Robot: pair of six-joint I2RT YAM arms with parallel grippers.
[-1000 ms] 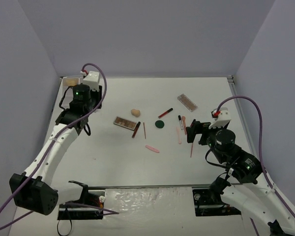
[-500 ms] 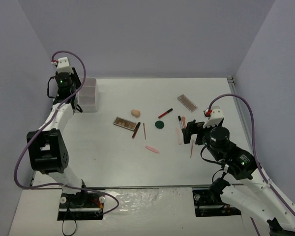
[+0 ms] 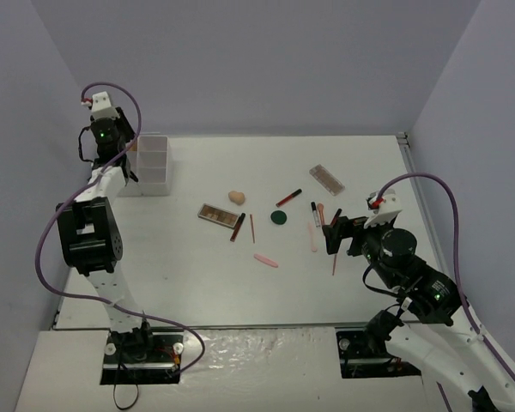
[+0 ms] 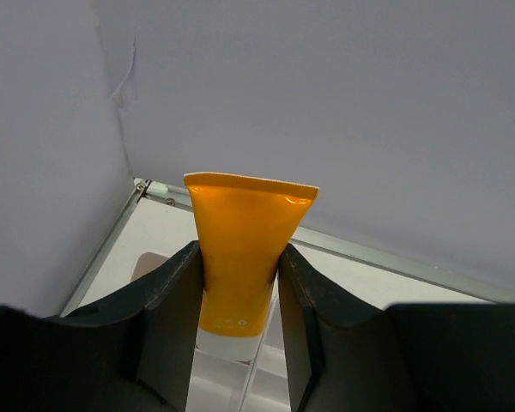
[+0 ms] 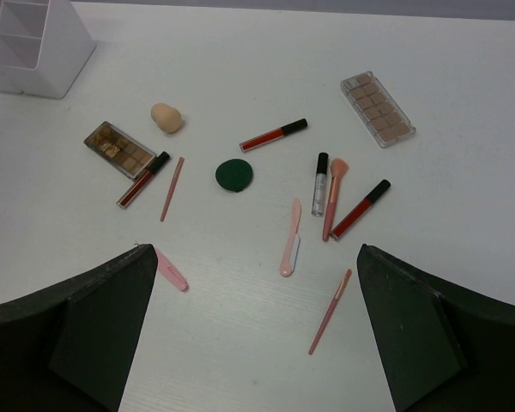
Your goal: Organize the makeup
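13 pieces of makeup lie loose on the table (image 3: 189, 283), and you can place each one from the dark-green compact (image 5: 233, 175). Left of it lie a thin pink pencil (image 5: 172, 188), a dark-red stick (image 5: 144, 178) and, just beside that stick, a brown palette (image 5: 120, 148). The beige sponge (image 5: 166, 118) sits beyond those.

Just beyond the compact, to its right, is a red gloss tube (image 5: 275, 135). Farther right and well apart lies a second palette (image 5: 378, 109). Right of the compact, a clear black-capped tube (image 5: 320, 183), a pink brush (image 5: 335, 193) and another red gloss (image 5: 360, 209) lie close together. Nearer you than the compact are a pink spatula (image 5: 289, 249), a short pink piece (image 5: 172, 269) and a thin pink stick (image 5: 330, 312).

Your right gripper (image 5: 254, 257) hangs on the compact's near right side, jaws spread wide and holding nothing.

The white box (image 3: 152, 161) stands well off to the compact's far left. Your left gripper (image 4: 239, 253) is up beside that box, jaws clamped on the orange tube (image 4: 249, 215). The tube's crimped end points up, and the box's dividers show below its cap end.
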